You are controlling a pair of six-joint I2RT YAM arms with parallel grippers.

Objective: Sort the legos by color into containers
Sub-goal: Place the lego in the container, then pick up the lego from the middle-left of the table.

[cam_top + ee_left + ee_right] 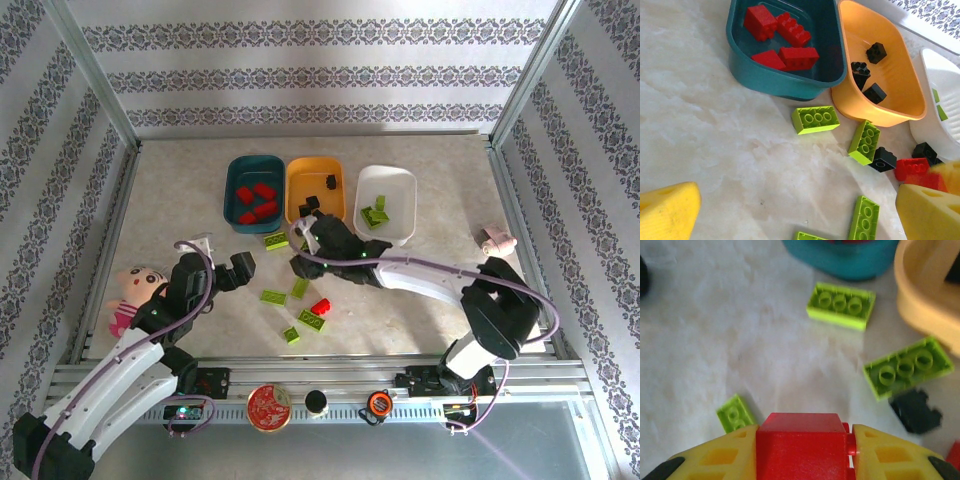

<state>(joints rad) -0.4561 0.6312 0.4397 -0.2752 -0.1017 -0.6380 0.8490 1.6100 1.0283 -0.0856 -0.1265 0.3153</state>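
Right wrist view crops the teal tray (850, 262) at top, orange tray (921, 300) at right.

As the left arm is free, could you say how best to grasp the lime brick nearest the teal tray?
Pinch its two long sides from straight above: the lime brick lies flat, studs down, apart from the teal tray, leaving both sides exposed to the open left claw.

Right gripper (804, 436) clamps a red lego (800, 455); left gripper (797, 210) gapes wide.

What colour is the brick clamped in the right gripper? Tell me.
Red. The brick shows best in the right wrist view, close up between the yellow fingers.
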